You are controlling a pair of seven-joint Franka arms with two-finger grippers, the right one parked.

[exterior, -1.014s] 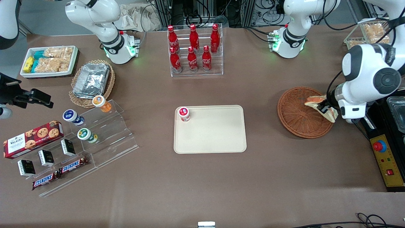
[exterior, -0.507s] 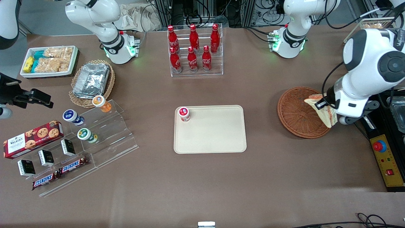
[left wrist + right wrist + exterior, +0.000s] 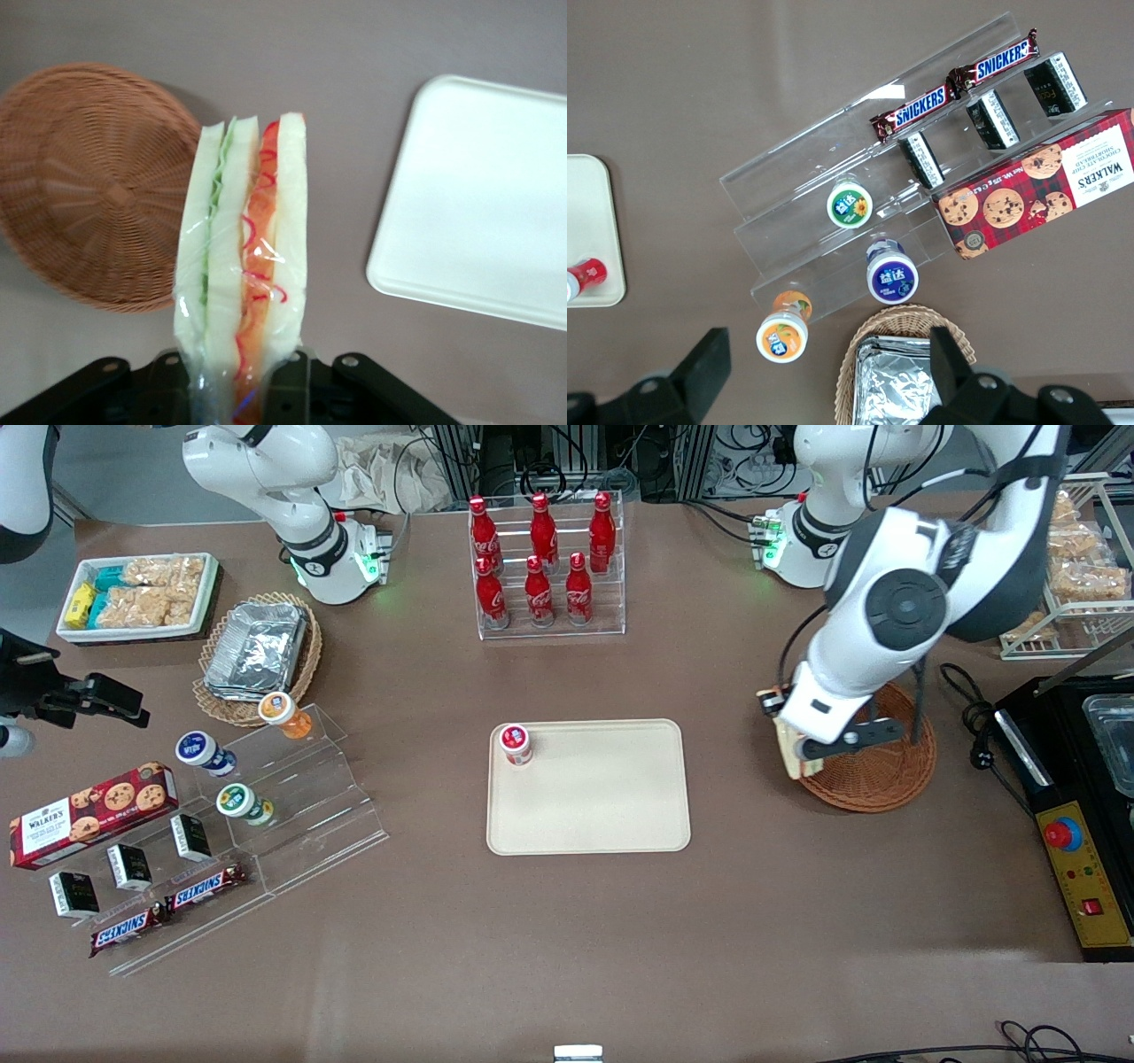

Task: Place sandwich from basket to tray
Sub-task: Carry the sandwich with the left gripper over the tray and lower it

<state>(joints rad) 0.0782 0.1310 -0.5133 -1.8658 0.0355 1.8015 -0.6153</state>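
Arm pose: left arm bent over the basket (image 3: 895, 775), elbow joint high, forearm angled down twd the tray's side; wrist sits above basket's rim nearest the tray.
Gripper: gripper (image 3: 239, 376) pinched onto the sandwich (image 3: 244, 274), fingers (image 3: 288, 390) pressing both bread faces at its upper end. In front view gripper (image 3: 802, 757) mostly hidden by wrist.
Sandwich: wrapped in clear film, held edge-on, green layer on one side, orange-red on the other. In front view it (image 3: 786, 746) hangs over basket's edge, off the wicker.
Basket: reddish-brown, round, on the surface (image 3: 567, 921) twd working arm's end; nothing seen in it in wrist view (image 3: 84, 177).
Tray: cream, flat, mid-surface (image 3: 611, 797); apart from basket, bare strip of surface betw them. Wrist view shows its corner (image 3: 478, 195).
On tray: small red-lidded cup (image 3: 516, 744) in corner farthest from front cam, parked-arm side.
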